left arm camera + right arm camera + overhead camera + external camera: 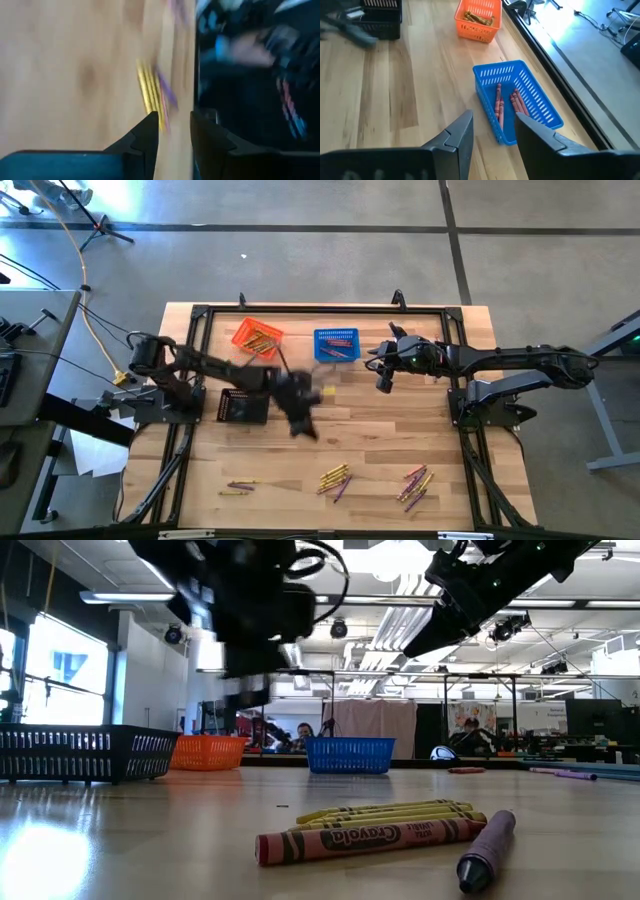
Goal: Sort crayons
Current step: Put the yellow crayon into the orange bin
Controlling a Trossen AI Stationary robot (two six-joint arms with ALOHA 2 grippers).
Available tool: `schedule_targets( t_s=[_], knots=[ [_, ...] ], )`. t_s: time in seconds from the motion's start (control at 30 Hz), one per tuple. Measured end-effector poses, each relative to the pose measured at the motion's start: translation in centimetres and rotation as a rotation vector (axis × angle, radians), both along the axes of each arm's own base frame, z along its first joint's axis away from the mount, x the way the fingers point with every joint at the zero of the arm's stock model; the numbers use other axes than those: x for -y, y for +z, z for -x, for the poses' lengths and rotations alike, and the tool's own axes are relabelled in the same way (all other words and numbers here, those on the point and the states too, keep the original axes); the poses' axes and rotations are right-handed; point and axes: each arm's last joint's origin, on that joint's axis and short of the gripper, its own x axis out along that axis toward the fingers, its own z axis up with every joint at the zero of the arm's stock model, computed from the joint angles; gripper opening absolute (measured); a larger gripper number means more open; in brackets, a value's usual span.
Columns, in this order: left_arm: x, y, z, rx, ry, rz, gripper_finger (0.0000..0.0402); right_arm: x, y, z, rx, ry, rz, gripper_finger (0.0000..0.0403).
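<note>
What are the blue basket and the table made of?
The blue basket looks like moulded plastic: glossy, with thin slatted walls you can see through. The table looks like wood, pale planks with visible grain and a smooth, slightly shiny finish.

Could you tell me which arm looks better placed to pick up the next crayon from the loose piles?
Probably the left: its gripper is over mid-table nearer the crayons, fingers apart, nothing visible between them. The right gripper hangs open beside the blue basket.

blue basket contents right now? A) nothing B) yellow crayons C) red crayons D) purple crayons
C: the right wrist view shows red crayons lying inside the blue basket; the yellow ones sit in the orange basket.
</note>
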Motion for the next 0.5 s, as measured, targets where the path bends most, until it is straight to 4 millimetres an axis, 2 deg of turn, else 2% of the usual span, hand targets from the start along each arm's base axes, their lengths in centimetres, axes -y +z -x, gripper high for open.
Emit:
schedule_targets(
  t_s=[0.23,0.33,0.5],
  knots=[
    [8.4,-1.2,3.3,-0.452,-0.05,0.155,0.0094,0.0,0.0,0.0,-0.001,0.001,0.002,0.0128],
    [11.3,-1.5,4.8,-0.554,-0.014,0.119,0.0094,0.0,-0.1,-0.1,-0.005,0.003,0.003,0.0128],
    [14.7,-2.0,7.2,-0.59,0.009,-0.003,0.0094,0.1,-0.8,-0.6,-0.037,0.001,-0.004,0.0128]
  ],
)
